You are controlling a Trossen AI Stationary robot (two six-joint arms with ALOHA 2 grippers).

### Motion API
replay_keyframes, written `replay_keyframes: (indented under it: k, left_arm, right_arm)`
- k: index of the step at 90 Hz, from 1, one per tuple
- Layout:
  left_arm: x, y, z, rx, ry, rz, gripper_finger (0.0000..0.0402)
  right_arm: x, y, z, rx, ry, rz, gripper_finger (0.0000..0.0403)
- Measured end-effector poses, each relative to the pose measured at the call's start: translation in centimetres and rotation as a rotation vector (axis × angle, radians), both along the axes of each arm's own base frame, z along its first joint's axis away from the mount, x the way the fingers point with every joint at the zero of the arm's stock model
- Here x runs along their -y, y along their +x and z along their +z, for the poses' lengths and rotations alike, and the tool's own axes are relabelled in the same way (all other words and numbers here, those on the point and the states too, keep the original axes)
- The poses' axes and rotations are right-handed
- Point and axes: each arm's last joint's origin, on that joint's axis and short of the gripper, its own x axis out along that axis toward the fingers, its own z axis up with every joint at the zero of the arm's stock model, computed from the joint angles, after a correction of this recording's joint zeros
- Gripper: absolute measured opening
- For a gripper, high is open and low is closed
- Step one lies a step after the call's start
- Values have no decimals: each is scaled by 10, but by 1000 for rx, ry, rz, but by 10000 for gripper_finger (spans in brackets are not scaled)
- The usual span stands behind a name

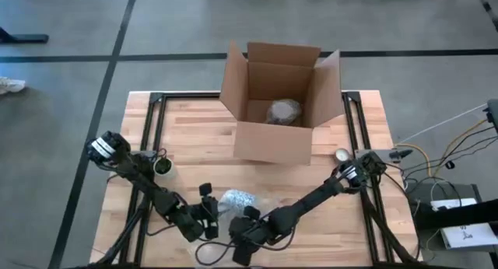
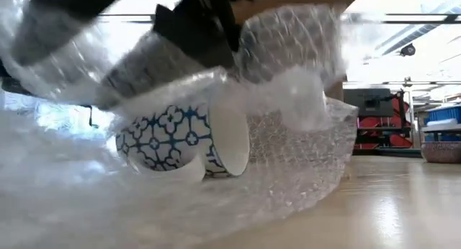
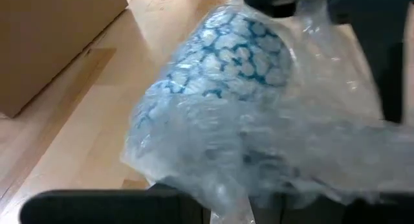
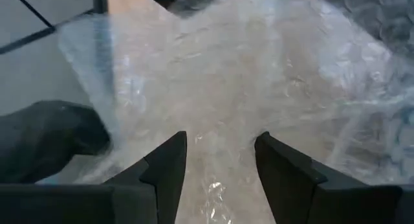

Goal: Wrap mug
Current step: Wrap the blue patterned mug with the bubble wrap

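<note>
The mug, white with a blue pattern, lies on its side on the table inside a sheet of bubble wrap, which runs under and over it. From above, the bundle sits near the table's front edge. My left gripper is at the bundle's left, shut on the wrap. My right gripper stands open just in front of the bundle, its fingers pointing down at a flat part of the wrap. Whether they touch it I cannot tell. My left gripper holds a gathered part of the bubble wrap between its two fingers, close against the mug's side. One layer or several, I cannot tell. The wrapped mug rests on the table in front of the fingers, and the wrap looks crumpled and slack.
An open cardboard box stands at the far middle with a wrapped bundle inside. A small dark cup sits at the left and a small round thing at the right. Bare wood lies left of the box.
</note>
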Motion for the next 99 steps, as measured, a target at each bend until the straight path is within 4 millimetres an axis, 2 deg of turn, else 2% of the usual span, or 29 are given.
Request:
replay_keyframes:
  k: [23, 44, 59, 67, 79, 92, 99]
  left_arm:
    - [0, 0, 0, -3, -24, 8, 59]
    - [1, -1, -1, -1, -37, 11, 59]
    - [1, -1, -1, -2, -39, 12, 59]
    - [0, -2, -2, -8, -22, 5, 59]
    - [-3, -1, -3, -9, -8, 14, 59]
    - [-4, -1, -4, -9, -11, 18, 59]
    - [-4, -1, -4, -9, -13, 19, 59]
  right_arm:
    - [0, -1, 0, -25, 15, -25, 202]
    - [-1, -9, 3, -51, -181, 224, 249]
    - [1, -10, 7, -43, -235, 260, 263]
    - [1, -8, 15, -4, -206, 182, 259]
    - [3, -8, 19, 22, -140, -32, 242]
    - [4, -8, 19, 11, 89, -318, 217]
    - [3, -8, 19, -17, 201, -408, 206]
